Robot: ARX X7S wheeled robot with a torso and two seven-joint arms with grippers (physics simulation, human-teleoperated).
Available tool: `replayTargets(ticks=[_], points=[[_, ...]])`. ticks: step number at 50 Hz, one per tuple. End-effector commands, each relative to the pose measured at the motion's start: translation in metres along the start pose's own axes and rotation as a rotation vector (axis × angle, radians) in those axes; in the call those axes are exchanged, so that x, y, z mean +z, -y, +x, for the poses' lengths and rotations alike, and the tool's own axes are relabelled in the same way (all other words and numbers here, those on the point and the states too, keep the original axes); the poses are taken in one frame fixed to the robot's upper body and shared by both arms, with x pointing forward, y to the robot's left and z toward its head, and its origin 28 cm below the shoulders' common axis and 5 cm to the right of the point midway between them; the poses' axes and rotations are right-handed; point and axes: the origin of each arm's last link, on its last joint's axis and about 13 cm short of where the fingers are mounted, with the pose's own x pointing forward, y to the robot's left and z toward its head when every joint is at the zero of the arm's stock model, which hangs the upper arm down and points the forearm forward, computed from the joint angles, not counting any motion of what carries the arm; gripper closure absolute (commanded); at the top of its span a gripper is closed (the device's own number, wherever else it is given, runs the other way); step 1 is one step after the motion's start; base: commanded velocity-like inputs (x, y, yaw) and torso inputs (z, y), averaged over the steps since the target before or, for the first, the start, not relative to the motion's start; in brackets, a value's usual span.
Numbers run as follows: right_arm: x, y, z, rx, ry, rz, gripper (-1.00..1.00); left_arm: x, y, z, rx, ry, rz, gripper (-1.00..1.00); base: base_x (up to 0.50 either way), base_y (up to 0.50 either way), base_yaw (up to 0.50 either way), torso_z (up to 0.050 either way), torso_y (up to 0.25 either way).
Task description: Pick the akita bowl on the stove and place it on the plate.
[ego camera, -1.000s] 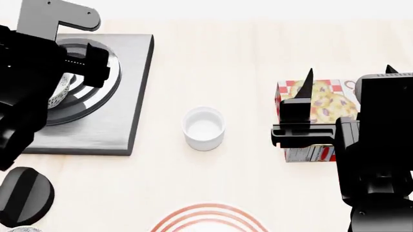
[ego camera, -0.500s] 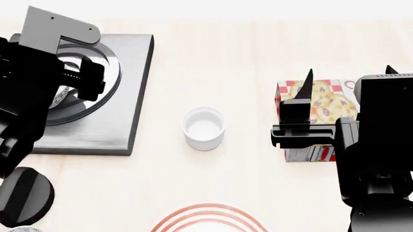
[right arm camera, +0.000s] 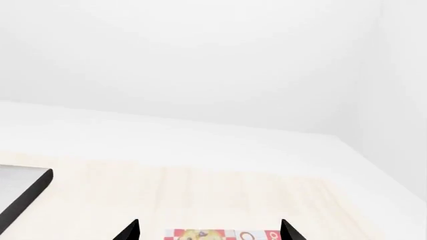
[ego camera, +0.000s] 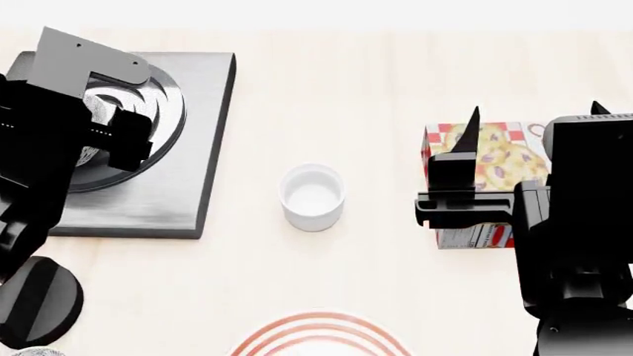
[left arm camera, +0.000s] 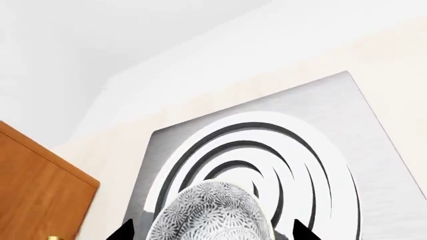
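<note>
Akita bowl point(left arm camera: 212, 212) sits between left gripper's point(left arm camera: 212, 231) spread fingertips, over the stove's point(left arm camera: 373, 150) burner rings.

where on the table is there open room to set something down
Bare wood runs between the stove and the snack box, all around the white cup, and behind them. It is crowded over the burner, where the left claw straddles the bowl.

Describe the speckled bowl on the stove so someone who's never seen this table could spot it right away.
Find the stove, the flat grey square slab at the table's far left. On its ringed burner sits the akita bowl, between the left gripper fingertips. Unlike the plain white cup mid-table, it is covered in a dense black-grey leaf speckle.
</note>
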Motion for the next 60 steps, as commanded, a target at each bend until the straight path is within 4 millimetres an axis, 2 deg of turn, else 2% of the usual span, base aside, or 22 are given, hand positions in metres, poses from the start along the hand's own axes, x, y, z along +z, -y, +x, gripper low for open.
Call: replayTargets(ticks=[1,60], points=[[-0.001,0.002,0.002,-0.008,0.006,0.024,-1.00,-0.001,0.007,-0.002,-0.062,-0.023,-0.052,-1.00,0.00,0.00,0.00,0.000,0.000],[-0.002,0.002,0.002,-0.007,0.005,0.022,-1.00,-0.018,0.004,0.000,-0.088,-0.093,-0.010,-1.00,0.00,0.00,0.00,0.000,0.000]])
